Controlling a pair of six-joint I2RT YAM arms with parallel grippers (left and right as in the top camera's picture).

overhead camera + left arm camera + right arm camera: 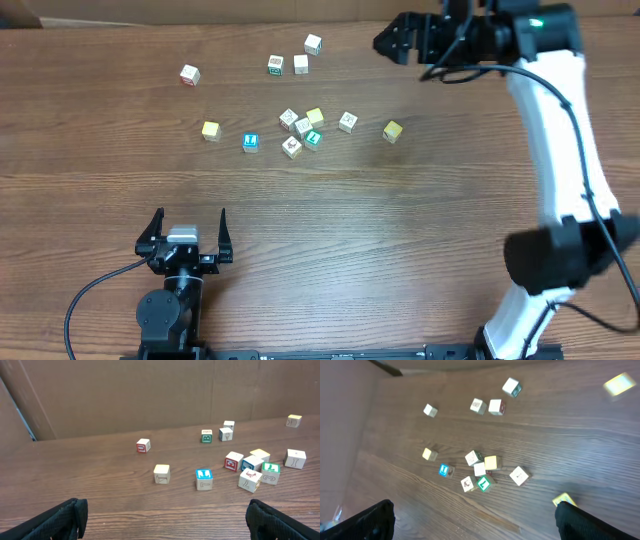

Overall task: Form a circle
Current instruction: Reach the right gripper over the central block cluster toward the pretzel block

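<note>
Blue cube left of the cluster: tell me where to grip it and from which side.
Take the blue cube by two opposite side faces, coming straight down from above. It sits flat on the table, apart from the yellow cube and the cluster, so bare wood either side leaves room for the fingers. The open left gripper looks nearer.
</note>
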